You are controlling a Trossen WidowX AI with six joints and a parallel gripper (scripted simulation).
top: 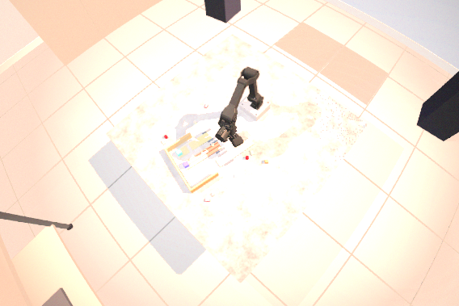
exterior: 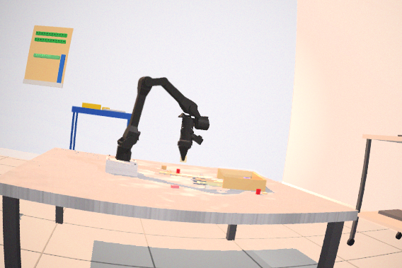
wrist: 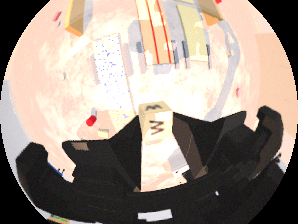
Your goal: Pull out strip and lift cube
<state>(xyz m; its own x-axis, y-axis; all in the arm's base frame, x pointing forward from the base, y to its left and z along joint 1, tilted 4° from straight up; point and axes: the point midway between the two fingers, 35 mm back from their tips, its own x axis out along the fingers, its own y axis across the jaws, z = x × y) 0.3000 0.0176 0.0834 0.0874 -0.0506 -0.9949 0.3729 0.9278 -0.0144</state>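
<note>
Find the labelled cube [exterior: 180, 160] [wrist: 156, 127] off the tabletop, between the fingertips of the gripper [top: 237, 140] [exterior: 182, 156] [wrist: 153, 116]. Read the claw as clamped on it, pads against opposite sides. Probably gripped so to leave the lettered faces uncovered and the load centred. Aimed straight down, likely for a plain vertical lift.

Describe the cube as pale cream, sharp-edged, marked with a dark "W" on the face towards the wrist camera and a second dark mark on top. Appears level, with no obvious twist.

From the cube, wrist view: note a blue-speckled strip [top: 233, 156] [exterior: 173, 173] [wrist: 111, 67] at 11 o'clock, apart from the red-lined strips [top: 208, 151] [wrist: 159, 37] at 12 and an olive strip [top: 200, 140] [wrist: 192, 37] at 1. Judge the speckled one to be the strip drawn out to free the cube.

Farther out, top view: place the open-ended tray [top: 204, 182] [exterior: 244, 183] [wrist: 75, 27] at 8 o'clock from the gripper, the white base [top: 259, 114] [exterior: 122, 168] at 1.

Judge nearly done; needs only a steady raised hold. Could slip if jerked.
</note>
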